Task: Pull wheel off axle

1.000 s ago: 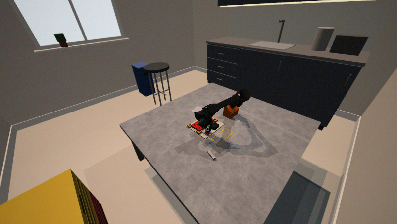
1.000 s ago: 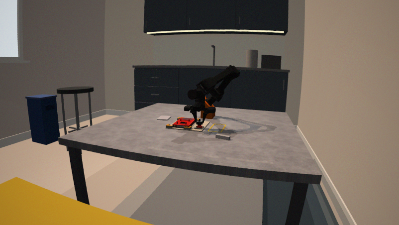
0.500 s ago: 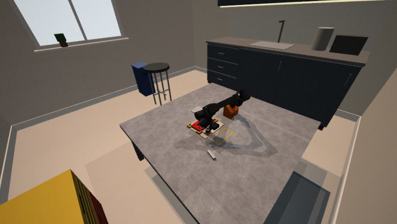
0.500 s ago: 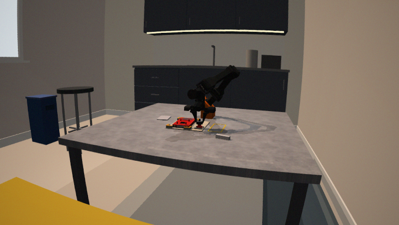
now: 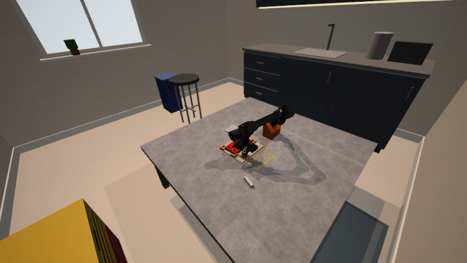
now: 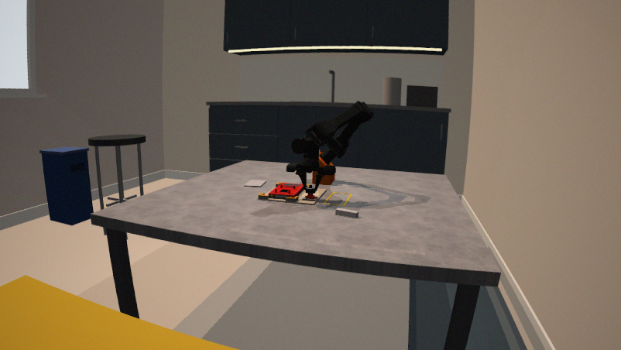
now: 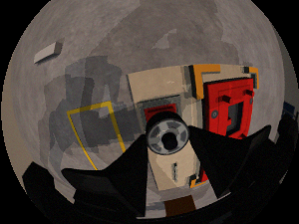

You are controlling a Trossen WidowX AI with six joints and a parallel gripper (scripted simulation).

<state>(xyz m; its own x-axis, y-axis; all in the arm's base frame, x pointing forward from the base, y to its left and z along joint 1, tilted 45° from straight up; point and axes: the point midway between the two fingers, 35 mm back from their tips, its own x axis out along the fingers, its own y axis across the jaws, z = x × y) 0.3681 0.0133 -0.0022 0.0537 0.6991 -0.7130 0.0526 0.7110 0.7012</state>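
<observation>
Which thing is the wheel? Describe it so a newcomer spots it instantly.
On the grey table, find the tan board carrying a red block. The wheel sits at the board's other end, toward the yellow marked area, with the gripper shut on it. It is the only round thing: a dark tyre around a grey hub.
</observation>
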